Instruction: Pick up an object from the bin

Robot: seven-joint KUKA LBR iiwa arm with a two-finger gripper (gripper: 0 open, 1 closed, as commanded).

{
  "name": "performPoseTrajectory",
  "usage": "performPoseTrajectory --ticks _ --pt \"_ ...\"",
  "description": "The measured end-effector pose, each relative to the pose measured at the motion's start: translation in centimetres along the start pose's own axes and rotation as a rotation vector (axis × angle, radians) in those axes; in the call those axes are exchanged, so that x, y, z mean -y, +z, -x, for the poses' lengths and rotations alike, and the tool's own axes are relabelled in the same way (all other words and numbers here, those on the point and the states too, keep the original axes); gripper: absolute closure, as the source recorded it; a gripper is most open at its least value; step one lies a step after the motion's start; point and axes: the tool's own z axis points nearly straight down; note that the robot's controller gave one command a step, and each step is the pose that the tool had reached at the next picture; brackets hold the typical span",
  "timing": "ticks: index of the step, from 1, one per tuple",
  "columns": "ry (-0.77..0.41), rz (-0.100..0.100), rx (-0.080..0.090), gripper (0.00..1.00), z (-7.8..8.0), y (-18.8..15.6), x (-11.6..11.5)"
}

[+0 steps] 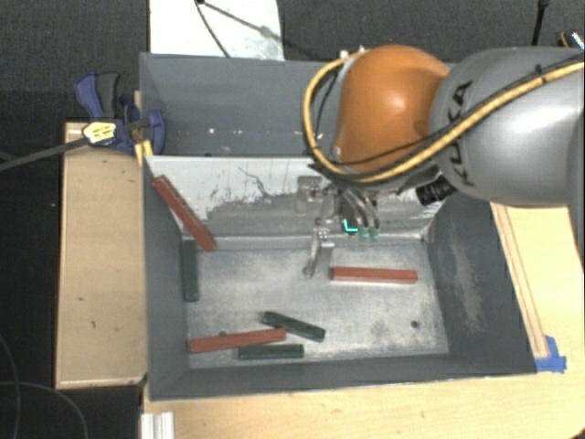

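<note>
Near the centre of the grey bin [475, 273]: the gripper [331, 245], low over the floor, under the orange cover [388, 99] of the arm [521, 126] that comes in from 3 o'clock. Released or clenched: not possible to tell from this view.

Just at 4 o'clock of the gripper: a red-brown stick [373, 276], flat on the floor, laid along the line from 9 to 3 o'clock, with its 9 o'clock end nearest to the gripper. Touching it or only very near: cannot tell.

Toward 9 o'clock, well apart from the gripper: a tilted red-brown stick [183, 213], leaning at the left wall, upper end toward 11 o'clock. Just beside its lower end, along the same wall: an upright-lying dark green stick [189, 271], pointing from 12 to 6 o'clock.

Toward 7 o'clock, near the front wall: a small group of three. First a long red-brown stick [238, 340], almost parallel to that wall. At its 3 o'clock end, seemingly in touch with it: a slanted dark green stick [292, 326]. Just below both, closest to the wall: a low dark green stick [271, 352].
</note>
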Motion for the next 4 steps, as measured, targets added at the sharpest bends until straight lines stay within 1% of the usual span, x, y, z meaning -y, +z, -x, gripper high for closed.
performPoseTrajectory --ticks 1,2,3,4 --pt "0.203 -0.002 -0.002 0.0 -9.8 6.0 7.0" --pt "0.019 0.0 0.001 0.0 -8.6 14.1 3.6" --pt "0.026 0.0 0.005 1.0 -8.5 13.9 3.6" --pt "0.055 0.001 0.015 1.0 -8.8 0.8 4.6"
